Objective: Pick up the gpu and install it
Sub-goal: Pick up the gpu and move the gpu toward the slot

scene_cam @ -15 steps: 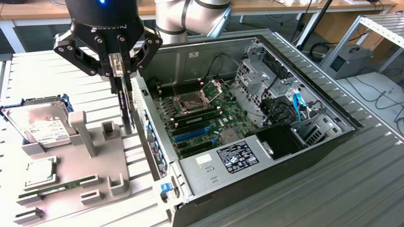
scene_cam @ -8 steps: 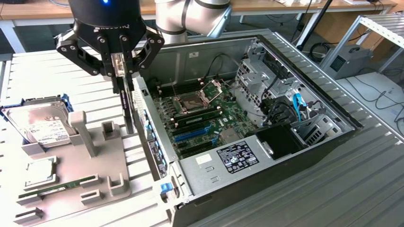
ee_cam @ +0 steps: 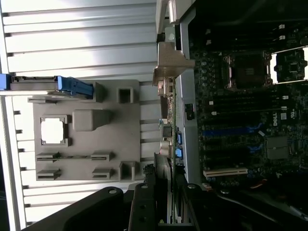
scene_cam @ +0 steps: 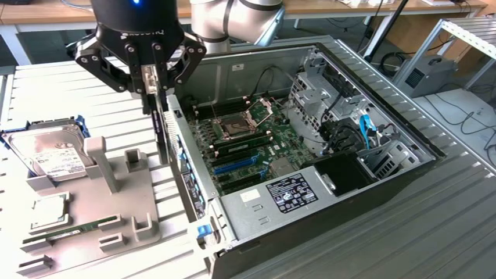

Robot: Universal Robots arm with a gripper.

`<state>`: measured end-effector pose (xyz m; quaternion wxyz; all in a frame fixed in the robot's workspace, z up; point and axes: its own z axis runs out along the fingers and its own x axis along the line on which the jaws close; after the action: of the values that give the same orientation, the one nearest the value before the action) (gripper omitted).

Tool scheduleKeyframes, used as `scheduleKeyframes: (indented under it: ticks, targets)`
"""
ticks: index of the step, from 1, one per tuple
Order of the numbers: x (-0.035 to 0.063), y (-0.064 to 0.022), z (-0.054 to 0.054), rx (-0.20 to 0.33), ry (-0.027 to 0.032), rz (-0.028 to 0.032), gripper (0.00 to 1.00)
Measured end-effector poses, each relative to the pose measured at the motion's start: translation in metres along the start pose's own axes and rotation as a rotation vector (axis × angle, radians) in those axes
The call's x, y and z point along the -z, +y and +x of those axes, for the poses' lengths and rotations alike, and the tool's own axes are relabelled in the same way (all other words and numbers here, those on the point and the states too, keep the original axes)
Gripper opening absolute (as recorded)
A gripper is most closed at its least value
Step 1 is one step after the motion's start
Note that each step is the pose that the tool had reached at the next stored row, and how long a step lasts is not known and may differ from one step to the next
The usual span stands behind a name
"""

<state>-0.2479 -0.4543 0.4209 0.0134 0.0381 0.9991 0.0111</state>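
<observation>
Where the gpu is: the gpu (scene_cam: pixel 161 125) hangs in the air, thin edge toward us and long way level, front to back. It is just beside the wall of the computer case (scene_cam: pixel 232 72), on the exterior view's left. It is not in a slot yet.
Fingers: the fingers (scene_cam: pixel 147 81) are mostly closed and pinch the top of the gpu between them.
What could go wrong: the low edge of the card is very close to the case wall, so I think it could bump the wall if it goes down here. The hold is on a thin edge, so the card might tip or slip. A tipped card may miss the blue slots (scene_cam: pixel 232 165) on the motherboard (scene_cam: pixel 259 142).
Arm: the fingers point straight down, and the arm (scene_cam: pixel 232 17) bends away behind them, above the case.
Nearby: the gray holder (scene_cam: pixel 85 226) and the hard drive (scene_cam: pixel 50 154) rest on the surface (scene_cam: pixel 78 93), apart from the card.
</observation>
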Motion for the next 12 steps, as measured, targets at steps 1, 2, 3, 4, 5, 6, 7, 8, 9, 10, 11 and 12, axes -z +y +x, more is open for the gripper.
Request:
scheduleKeyframes:
  ticks: [1,2,3,4,5,6,7,8,9,10,11,12]
  targets:
    - [0.0000,0.0001,0.000,0.000,0.0000,0.0003,0.26]
    - [-0.0001,0.0001,-0.001,0.000,-0.0001,0.0006,0.26]
    - [-0.0001,0.0001,-0.001,0.000,-0.0001,0.0010,0.26]
    - [-0.0001,0.0002,-0.002,0.000,-0.0001,0.0013,0.26]
    - [-0.0001,0.0002,-0.003,0.000,-0.0001,0.0021,0.26]
    - [-0.0001,0.0003,-0.003,0.000,-0.0002,0.0024,0.26]
    - [-0.0001,0.0003,-0.004,0.000,-0.0002,0.0027,0.26]
    - [-0.0001,0.0003,-0.004,0.000,-0.0003,0.0031,0.26]
    - [-0.0002,0.0004,-0.005,0.000,-0.0003,0.0035,0.26]
    - [-0.0003,0.0008,-0.010,0.000,-0.0006,0.0070,0.26]
    - [-0.0005,0.0013,-0.017,0.000,-0.0009,0.0116,0.26]
    - [-0.0007,0.0019,-0.025,0.001,-0.0013,0.0171,0.26]
